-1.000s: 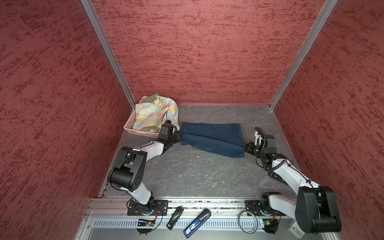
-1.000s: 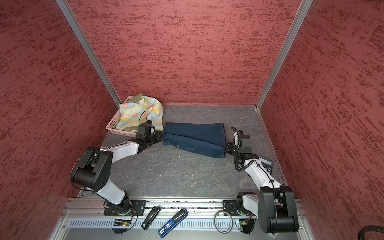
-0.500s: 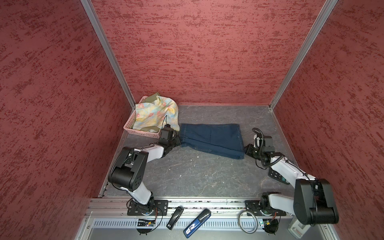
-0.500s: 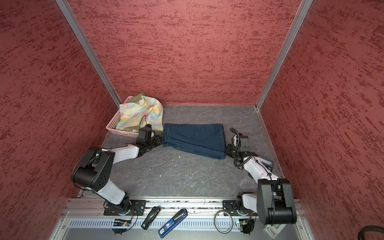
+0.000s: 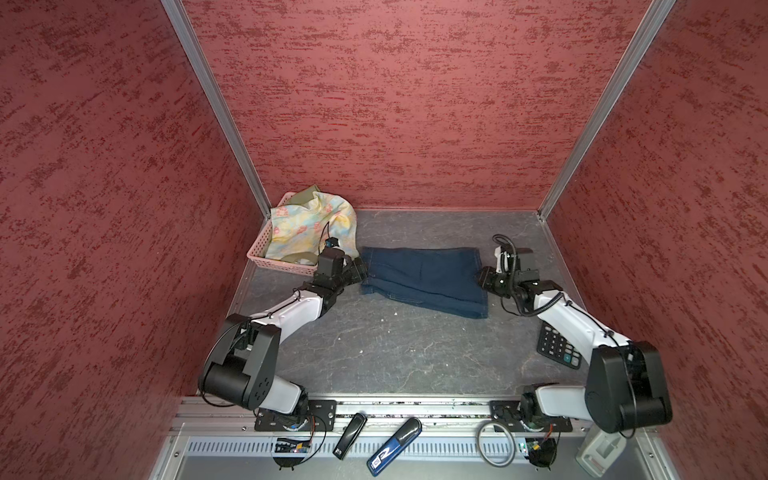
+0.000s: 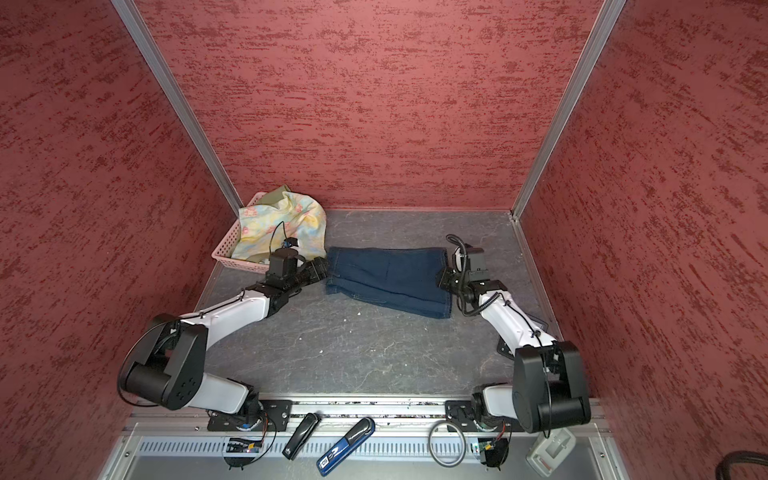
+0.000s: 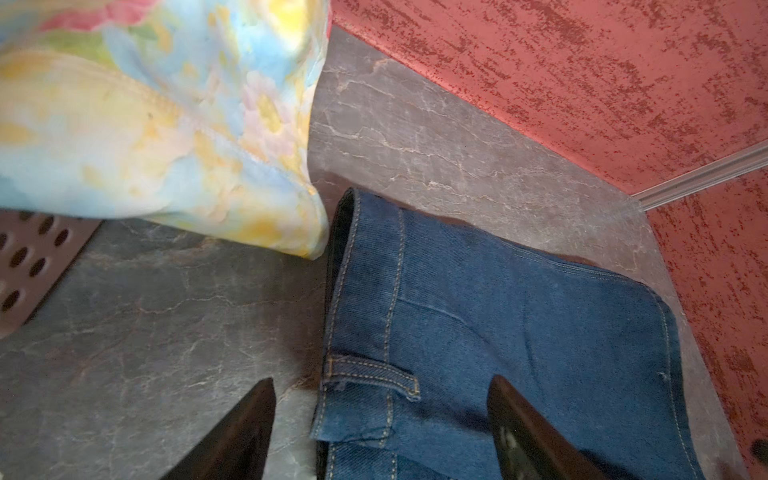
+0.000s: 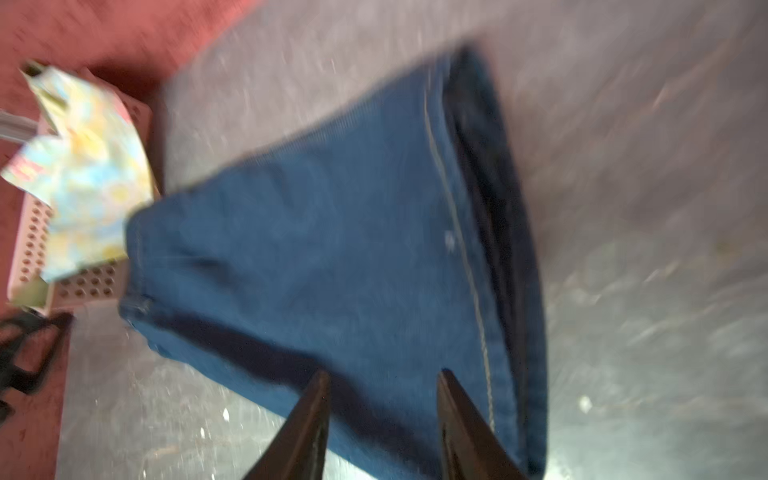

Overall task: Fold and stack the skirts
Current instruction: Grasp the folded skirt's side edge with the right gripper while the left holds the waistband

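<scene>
At ten o'clock on the table (image 5: 395, 353), the pink basket (image 5: 266, 255) carried the flowered pastel skirt (image 5: 307, 226), with the olive skirt (image 5: 305, 196) showing behind it. We saw the left gripper (image 5: 360, 270) with jaws wide apart at the nine o'clock edge of the denim skirt (image 5: 424, 274), which lay flat near the centre. At its three o'clock edge the right gripper (image 5: 482, 277) stood parted, gripping nothing.

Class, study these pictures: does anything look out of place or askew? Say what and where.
Yes. A calculator lies at the right edge of the table, partly under the right arm, unrelated to skirts. The folded denim skirt sits askew, its lower layer sticking out toward the front.
</scene>
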Controlling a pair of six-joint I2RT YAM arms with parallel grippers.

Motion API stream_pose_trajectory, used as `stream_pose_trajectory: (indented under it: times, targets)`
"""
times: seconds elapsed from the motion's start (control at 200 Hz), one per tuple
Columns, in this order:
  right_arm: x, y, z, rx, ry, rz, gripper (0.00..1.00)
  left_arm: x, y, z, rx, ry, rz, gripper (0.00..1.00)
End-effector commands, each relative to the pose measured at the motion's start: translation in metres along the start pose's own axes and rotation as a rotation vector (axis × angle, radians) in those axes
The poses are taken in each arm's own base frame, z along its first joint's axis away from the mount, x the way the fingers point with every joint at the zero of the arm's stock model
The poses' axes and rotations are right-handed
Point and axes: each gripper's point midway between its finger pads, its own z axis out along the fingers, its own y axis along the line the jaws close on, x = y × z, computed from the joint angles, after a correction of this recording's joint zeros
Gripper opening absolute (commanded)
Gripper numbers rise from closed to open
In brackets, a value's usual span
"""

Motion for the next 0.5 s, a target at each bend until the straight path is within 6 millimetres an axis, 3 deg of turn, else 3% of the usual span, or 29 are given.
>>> stream_pose_trajectory:
  times: [0.0, 0.085, 0.175, 0.341, 0.496]
  targets:
    - [0.034, -0.024, 0.008, 0.056, 0.066, 0.121, 0.40, -0.002, -0.011, -0.004, -0.008, 0.022, 0.040, 0.82]
    - [0.060, -0.045, 0.016, 0.109, 0.125, 0.159, 0.39, 0.006, -0.015, -0.002, -0.017, 0.061, 0.044, 0.83]
    - [0.075, -0.061, 0.024, 0.160, 0.166, 0.171, 0.39, 0.020, -0.013, -0.004, -0.046, 0.116, 0.039, 0.84]
    - [0.078, -0.069, 0.039, 0.190, 0.196, 0.163, 0.40, 0.050, 0.006, -0.025, -0.098, 0.191, 0.011, 0.81]
    - [0.069, -0.067, 0.046, 0.207, 0.207, 0.156, 0.40, 0.075, 0.028, -0.046, -0.147, 0.263, -0.025, 0.61]
